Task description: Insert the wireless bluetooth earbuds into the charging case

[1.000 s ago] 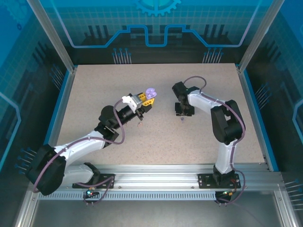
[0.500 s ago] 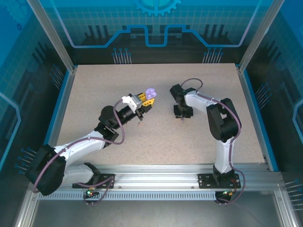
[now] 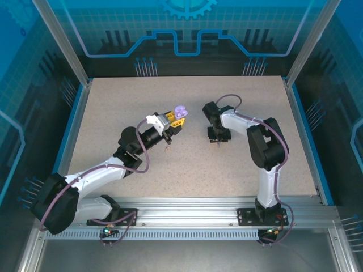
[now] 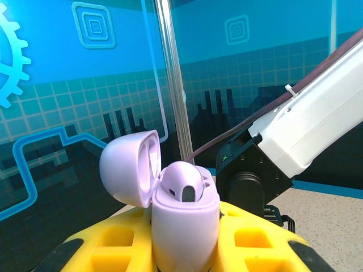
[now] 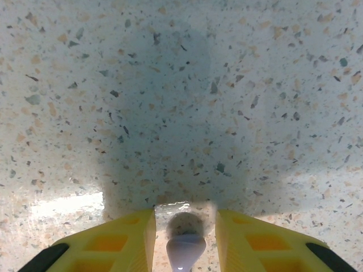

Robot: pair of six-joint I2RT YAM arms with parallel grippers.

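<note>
Speckled tabletop below, my left tool is clamped on the open purple case mid-frame, so my right tool, straddling a purple earbud at bottom centre (pinched or not, I cannot tell), should squeeze squarely before lifting.

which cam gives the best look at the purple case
The left wrist view: the case sits close up, lid open, a bud seated inside, clamped in the left hand. The top view shows it as a small purple speck at that hand's tip.
</note>
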